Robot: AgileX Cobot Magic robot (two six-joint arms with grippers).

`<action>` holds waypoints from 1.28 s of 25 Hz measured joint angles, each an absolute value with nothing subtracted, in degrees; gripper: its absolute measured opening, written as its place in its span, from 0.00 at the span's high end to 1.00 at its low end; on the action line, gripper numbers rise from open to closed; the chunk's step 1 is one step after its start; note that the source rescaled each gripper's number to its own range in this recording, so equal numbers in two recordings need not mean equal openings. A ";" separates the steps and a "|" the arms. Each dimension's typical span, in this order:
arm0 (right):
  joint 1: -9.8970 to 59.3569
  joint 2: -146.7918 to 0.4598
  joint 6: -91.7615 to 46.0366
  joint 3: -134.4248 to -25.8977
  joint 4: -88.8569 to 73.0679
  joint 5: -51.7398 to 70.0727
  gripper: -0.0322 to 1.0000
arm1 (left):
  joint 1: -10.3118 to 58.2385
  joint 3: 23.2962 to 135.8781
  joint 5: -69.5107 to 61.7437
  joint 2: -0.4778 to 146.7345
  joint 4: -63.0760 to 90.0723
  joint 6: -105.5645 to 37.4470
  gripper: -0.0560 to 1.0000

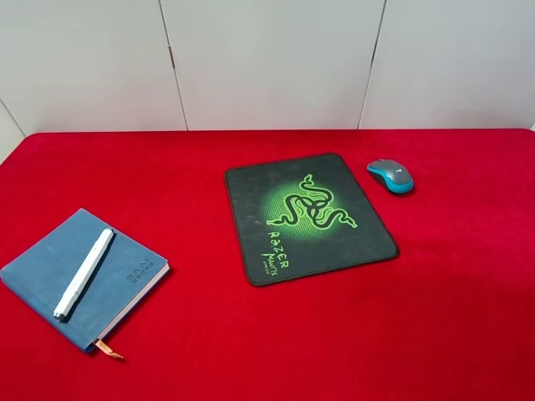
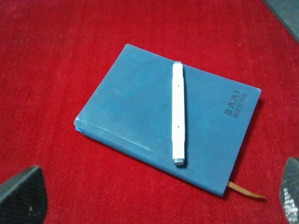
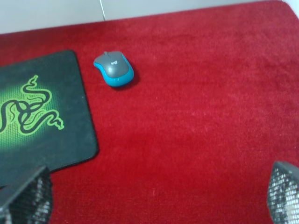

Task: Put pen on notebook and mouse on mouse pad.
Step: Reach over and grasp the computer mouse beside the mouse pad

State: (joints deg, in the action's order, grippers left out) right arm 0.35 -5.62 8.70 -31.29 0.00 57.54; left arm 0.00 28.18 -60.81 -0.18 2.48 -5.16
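Note:
The white pen [image 1: 84,273] lies lengthwise on the blue notebook [image 1: 50,267] at the front left of the red table. In the left wrist view the pen [image 2: 178,113] rests across the notebook's cover [image 2: 131,102], and the orange ribbon [image 2: 245,191] sticks out of one corner. My left gripper [image 2: 156,198] hangs open above them, holding nothing. The grey and teal mouse [image 1: 390,175] sits on the red cloth just off the far right corner of the black mouse pad [image 1: 251,192], not touching it. My right gripper [image 3: 154,196] is open, well short of the mouse [image 3: 114,69].
A red cloth [image 1: 468,317] covers the whole table, and white wall panels [image 1: 267,58] stand behind it. Neither arm shows in the exterior high view. The mouse pad [image 3: 70,135] lies to one side of my right gripper.

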 joint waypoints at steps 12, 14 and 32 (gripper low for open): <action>0.35 -46.50 -0.34 -44.75 0.00 45.25 0.00 | 0.00 28.18 -60.81 -0.18 2.48 -5.16 0.00; 0.35 -53.91 -2.85 -48.11 0.00 45.22 0.00 | 0.00 28.18 -60.81 -0.18 2.48 -5.16 0.00; 0.35 -103.24 -15.88 -84.36 -0.41 52.91 0.00 | -0.03 28.18 -60.81 -0.18 2.48 -5.16 0.00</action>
